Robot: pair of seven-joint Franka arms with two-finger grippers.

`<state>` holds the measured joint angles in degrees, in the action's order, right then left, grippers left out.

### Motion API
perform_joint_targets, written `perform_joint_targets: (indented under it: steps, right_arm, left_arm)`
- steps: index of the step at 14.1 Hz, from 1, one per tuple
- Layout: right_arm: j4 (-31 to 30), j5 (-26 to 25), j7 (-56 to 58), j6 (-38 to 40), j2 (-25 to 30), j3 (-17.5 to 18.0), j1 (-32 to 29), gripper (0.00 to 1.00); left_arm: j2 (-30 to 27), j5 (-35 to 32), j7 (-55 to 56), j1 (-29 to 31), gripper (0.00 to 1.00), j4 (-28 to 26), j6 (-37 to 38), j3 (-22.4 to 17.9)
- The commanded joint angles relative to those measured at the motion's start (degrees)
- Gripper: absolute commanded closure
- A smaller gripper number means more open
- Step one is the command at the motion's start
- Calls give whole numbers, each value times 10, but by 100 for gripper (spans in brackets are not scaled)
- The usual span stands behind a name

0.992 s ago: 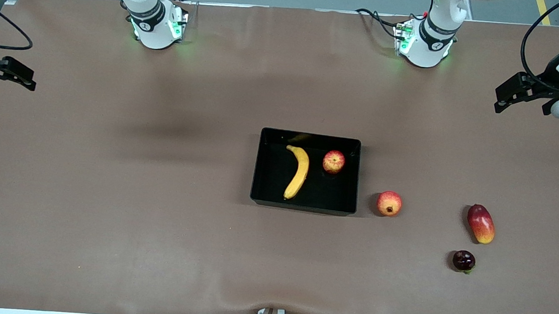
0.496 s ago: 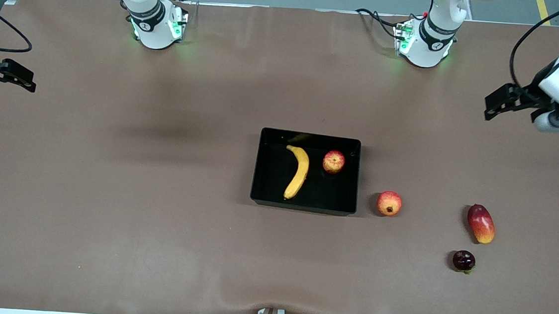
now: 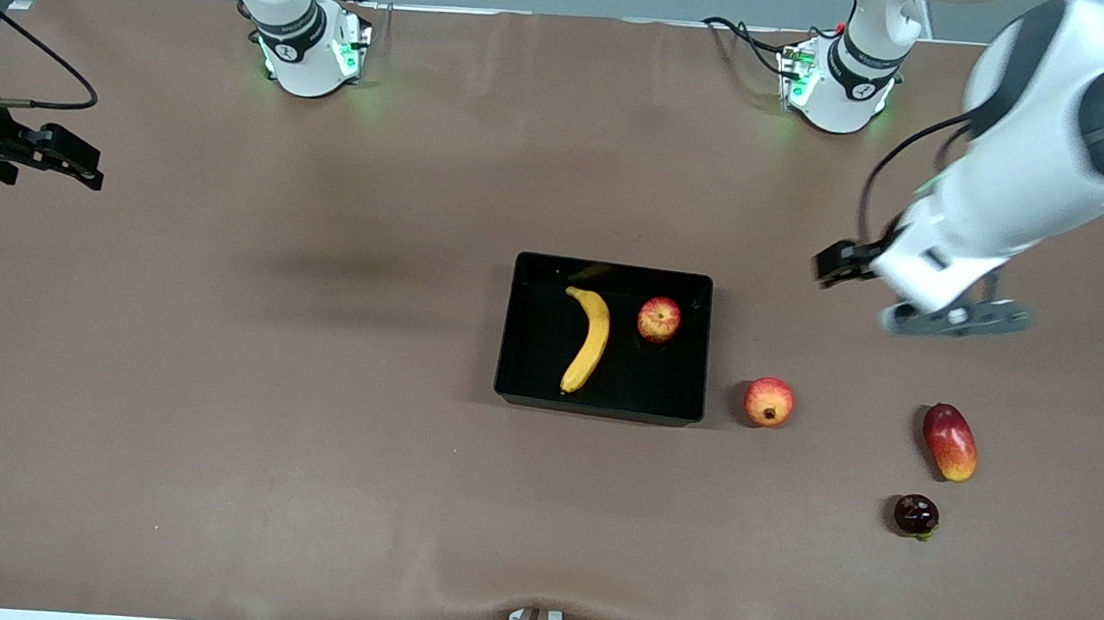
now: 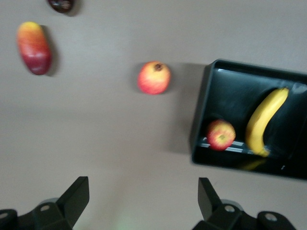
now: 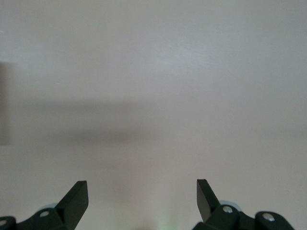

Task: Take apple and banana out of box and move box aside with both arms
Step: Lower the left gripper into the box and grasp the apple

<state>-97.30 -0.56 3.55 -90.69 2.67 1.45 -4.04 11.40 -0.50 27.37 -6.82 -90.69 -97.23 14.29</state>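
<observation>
Banana [image 3: 588, 340] and apple [image 3: 659, 319] both lie inside the black box [image 3: 601, 406] at the middle of the desk [image 3: 306, 429]; the apple sits toward the left arm's end of the box, close to its wall, and the banana lies beside it, toward the right arm's end, the two apart.

Left claw [image 3: 836, 265] hangs in the air over bare desk, off the box's end toward the left arm's side and well clear of it. In the left wrist view its two fingers [image 4: 76, 199] stand wide apart with nothing between them, so it is released. From that claw, the box with both fruits lies off to one side, and a round red-yellow fruit [image 3: 768, 402] rests on the desk just beside the box's wall, outside it. A longer red-and-yellow fruit [image 3: 950, 441] and a small dark round fruit [image 3: 916, 515] lie well apart from the box, toward the left arm's end.

Right claw [image 3: 66, 158] waits over the desk at the right arm's end, well apart from the box and all the fruits. Its wrist view shows only bare desk under fingers [image 5: 76, 197] spread wide, released and empty.
</observation>
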Motion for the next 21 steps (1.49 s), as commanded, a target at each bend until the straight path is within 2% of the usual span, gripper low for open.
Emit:
perform_joint_targets:
  steps: [1, 7, 9, 11, 14, 16, 20, 21]
  right_arm:
    - [-4, 19, -8, -2, 8, -1, -2, 0]
    - [-5, 31, -8, 9, 13, -2, -2, 0]
    - [-5, 34, -8, 9, 13, -2, 0, 0]
    - [-4, 35, -8, 10, 11, -1, 0, 0]
    - [-4, 38, -8, 9, 11, -1, 0, 0]
    - [-4, 38, -8, 9, 11, -1, -1, 0]
    - [-5, 39, -8, 9, 10, -1, 2, 0]
    - [-5, 39, -8, 9, 10, -1, -1, 0]
  left_arm:
    - [28, 9, 80, -35, 0, -29, -79, 0]
    - [123, -3, 245, -115, 0, -67, -197, -1]
    - [158, -55, 289, -137, 0, -62, -198, -1]
    - [195, -66, 342, -148, 0, -55, -226, 0]
    - [233, -73, 350, -163, 0, -54, -237, -3]
    - [248, -100, 355, -163, 0, -57, -238, -1]
    - [268, -103, 355, -170, 0, -58, -238, -1]
    - [270, -104, 354, -170, 34, -56, -238, -1]
